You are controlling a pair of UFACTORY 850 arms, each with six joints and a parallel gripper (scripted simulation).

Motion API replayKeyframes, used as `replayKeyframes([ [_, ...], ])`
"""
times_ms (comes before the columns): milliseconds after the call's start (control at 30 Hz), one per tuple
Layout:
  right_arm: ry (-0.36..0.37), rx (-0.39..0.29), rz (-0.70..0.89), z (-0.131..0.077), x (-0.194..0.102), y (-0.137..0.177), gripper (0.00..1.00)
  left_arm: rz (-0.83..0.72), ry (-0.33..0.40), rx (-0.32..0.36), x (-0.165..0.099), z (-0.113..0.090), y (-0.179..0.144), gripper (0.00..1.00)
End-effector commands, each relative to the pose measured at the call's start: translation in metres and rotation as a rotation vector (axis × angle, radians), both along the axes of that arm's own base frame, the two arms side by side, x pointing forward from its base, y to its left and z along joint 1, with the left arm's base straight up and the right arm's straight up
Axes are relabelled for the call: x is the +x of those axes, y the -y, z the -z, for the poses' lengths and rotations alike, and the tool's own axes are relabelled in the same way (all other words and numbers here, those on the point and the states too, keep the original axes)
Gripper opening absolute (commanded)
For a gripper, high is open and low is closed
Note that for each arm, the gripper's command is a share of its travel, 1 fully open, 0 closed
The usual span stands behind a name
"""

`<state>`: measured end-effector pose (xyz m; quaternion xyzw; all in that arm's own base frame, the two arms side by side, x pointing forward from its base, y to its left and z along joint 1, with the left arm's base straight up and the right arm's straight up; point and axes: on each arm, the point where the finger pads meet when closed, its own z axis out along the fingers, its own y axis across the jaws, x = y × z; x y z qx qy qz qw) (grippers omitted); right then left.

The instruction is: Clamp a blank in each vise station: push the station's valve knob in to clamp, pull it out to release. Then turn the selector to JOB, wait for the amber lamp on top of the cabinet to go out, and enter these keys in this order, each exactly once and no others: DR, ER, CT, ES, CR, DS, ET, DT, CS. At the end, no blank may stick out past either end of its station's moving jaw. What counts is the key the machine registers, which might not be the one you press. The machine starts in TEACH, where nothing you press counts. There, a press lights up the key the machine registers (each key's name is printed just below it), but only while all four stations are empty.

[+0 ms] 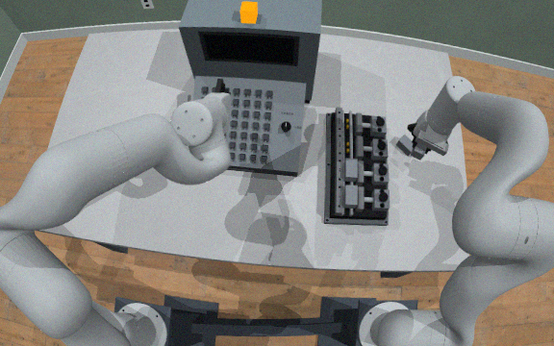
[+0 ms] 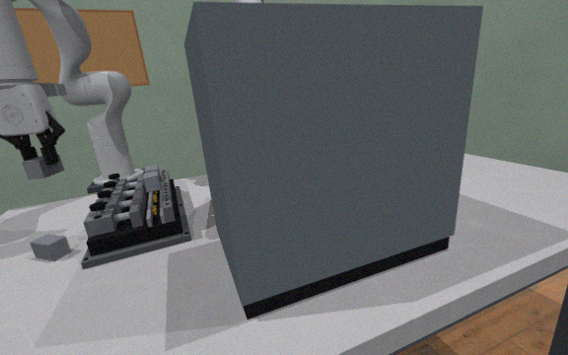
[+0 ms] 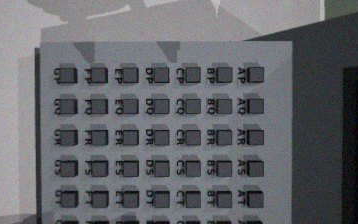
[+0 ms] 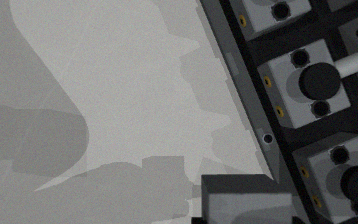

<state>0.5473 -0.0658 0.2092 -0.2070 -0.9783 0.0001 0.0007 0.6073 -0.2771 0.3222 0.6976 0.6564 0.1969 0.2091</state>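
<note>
My right gripper (image 1: 415,137) (image 2: 41,160) is shut on a grey blank (image 2: 42,169) (image 4: 246,207), held in the air right of the vise fixture (image 1: 331,218) (image 2: 136,252) in the top view. In that view grey blanks (image 1: 351,169) (image 1: 351,196) sit in the two nearer stations; the two farther stations are empty. Another blank (image 2: 50,248) lies on the table beside the fixture. My left gripper (image 1: 220,86) is open above the keypad's far left part; its fingers are outside the left wrist view. The keys (image 3: 161,137) are unlit. The selector (image 1: 286,126) is right of them. The amber lamp (image 1: 248,12) looks lit.
The cabinet (image 1: 253,72) (image 2: 333,148) stands behind the keypad, its screen (image 1: 250,48) dark. Black valve knobs (image 1: 381,169) (image 4: 320,81) line the fixture's right side in the top view. The left arm (image 1: 147,141) covers the keypad's left part there.
</note>
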Motion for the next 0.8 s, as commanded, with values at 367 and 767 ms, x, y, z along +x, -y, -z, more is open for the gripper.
replayKeyframes([
  [367, 0.004, 0.0, -0.175, -0.003, 0.028, -0.088, 0.0, 0.0, 0.002, -0.001, 0.001, -0.001, 0.0, 1.0],
  [767, 0.004, 0.0, -0.343, -0.003, 0.039, -0.18, 0.0, 0.0, 0.002, -0.001, 0.001, -0.001, 0.0, 1.0],
])
